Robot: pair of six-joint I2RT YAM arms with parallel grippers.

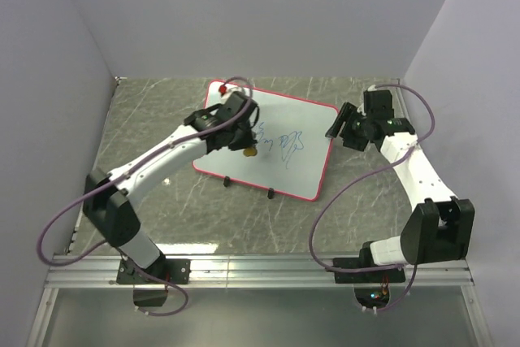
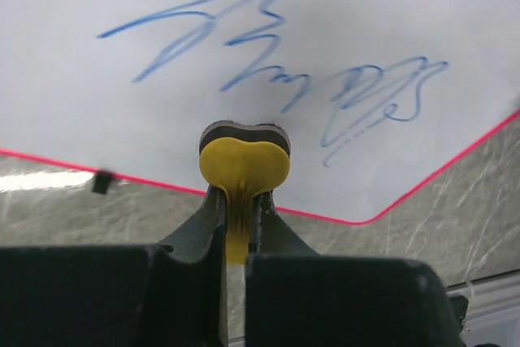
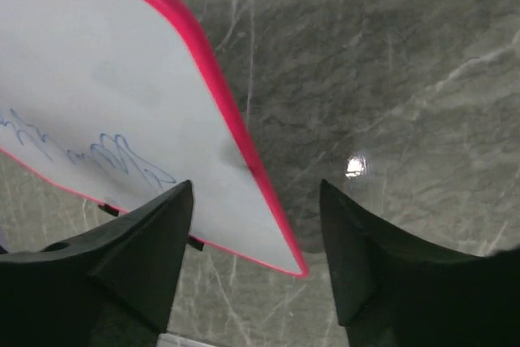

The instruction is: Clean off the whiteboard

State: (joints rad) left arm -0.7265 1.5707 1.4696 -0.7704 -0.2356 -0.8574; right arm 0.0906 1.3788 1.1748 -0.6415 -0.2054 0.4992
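Laboratory robot test cell: plain white partition walls (image 1: 244,14) enclose a grey marbled tabletop (image 1: 252,225) on three sides; a cabled left arm (image 1: 154,166) and right arm (image 1: 416,170) are bolted to an aluminium rail (image 1: 260,266) at its near edge.

Blue marker scribbles (image 2: 268,71) run across the whiteboard (image 1: 307,123), all loops and zigzags with the look of handwriting. Even in the left wrist view, the closest look on offer, they form no letter, word or number that can be made out. In the top and right wrist views the same strokes are smaller and fainter, and just as unreadable. No label, brand or sign can be read anywhere else.
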